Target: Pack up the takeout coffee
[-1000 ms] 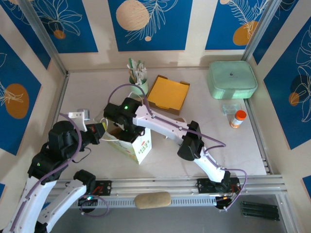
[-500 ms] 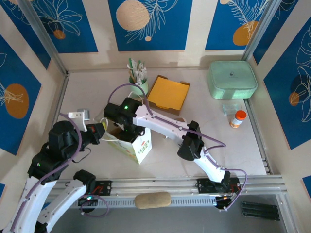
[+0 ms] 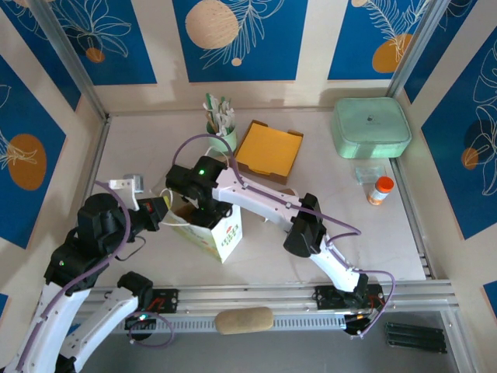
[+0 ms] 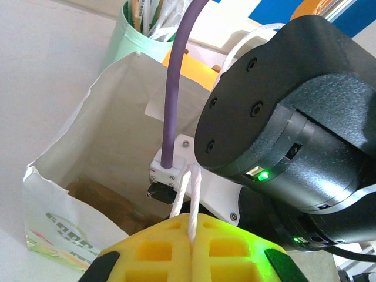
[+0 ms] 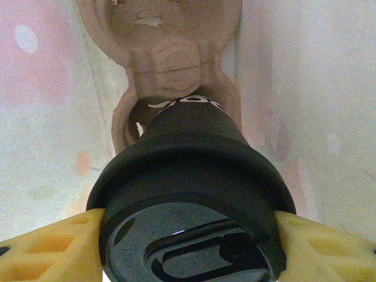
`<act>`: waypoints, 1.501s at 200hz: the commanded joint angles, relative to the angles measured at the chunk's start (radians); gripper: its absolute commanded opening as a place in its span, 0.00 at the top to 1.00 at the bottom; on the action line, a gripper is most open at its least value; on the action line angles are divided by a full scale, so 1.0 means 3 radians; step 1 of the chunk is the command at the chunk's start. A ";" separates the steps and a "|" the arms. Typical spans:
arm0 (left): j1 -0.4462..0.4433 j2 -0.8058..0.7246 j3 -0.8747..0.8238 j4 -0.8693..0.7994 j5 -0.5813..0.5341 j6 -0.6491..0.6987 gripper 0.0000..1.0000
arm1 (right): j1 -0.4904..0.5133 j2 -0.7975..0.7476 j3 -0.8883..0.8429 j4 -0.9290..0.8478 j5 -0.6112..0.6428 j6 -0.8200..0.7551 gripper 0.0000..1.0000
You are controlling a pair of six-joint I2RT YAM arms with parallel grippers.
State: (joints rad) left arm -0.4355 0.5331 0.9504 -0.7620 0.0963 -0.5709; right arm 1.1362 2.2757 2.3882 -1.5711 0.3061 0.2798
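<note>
The takeout coffee [image 5: 191, 194] fills the right wrist view, its black lid facing the camera and a banded strip of cup just below. My right gripper [image 5: 191, 241] is shut on the lid's rim, one yellow finger [image 5: 53, 247] on each side. It hangs inside the white paper bag [image 3: 220, 233], above the brown pulp cup carrier [image 5: 170, 53] on the bag's floor. My left gripper [image 4: 192, 235] is shut on the bag's white rope handle [image 4: 191, 188] and holds the bag's mouth open. From the top, the right wrist [image 3: 194, 183] covers the bag's opening.
A mint-green cup of utensils [image 3: 220, 128] stands behind the bag, with an orange box [image 3: 269, 150] beside it. A mint-green lidded container [image 3: 371, 127] sits at the back right, an orange-capped bottle [image 3: 380, 189] and a clear tub [image 3: 369, 172] in front of it.
</note>
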 commanded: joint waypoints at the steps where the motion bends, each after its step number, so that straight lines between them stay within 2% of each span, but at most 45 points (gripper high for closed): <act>1: 0.0025 -0.0003 -0.0023 0.0029 -0.0019 -0.0014 1.00 | -0.0002 -0.0003 -0.0076 -0.0014 -0.0182 0.0028 0.51; 176: 0.0025 -0.0003 -0.0014 0.0037 -0.0014 -0.0018 1.00 | 0.0003 -0.0005 -0.0020 -0.0009 -0.0248 0.0006 0.51; 300: 0.0025 -0.0008 -0.0031 0.0024 -0.0017 -0.0013 1.00 | -0.0095 -0.0086 -0.0035 0.0048 -0.0580 -0.0074 0.51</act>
State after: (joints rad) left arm -0.4355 0.5331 0.9504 -0.7620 0.0963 -0.5709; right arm 1.1145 2.2738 2.3875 -1.5631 0.2264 0.2680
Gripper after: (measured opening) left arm 0.064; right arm 0.623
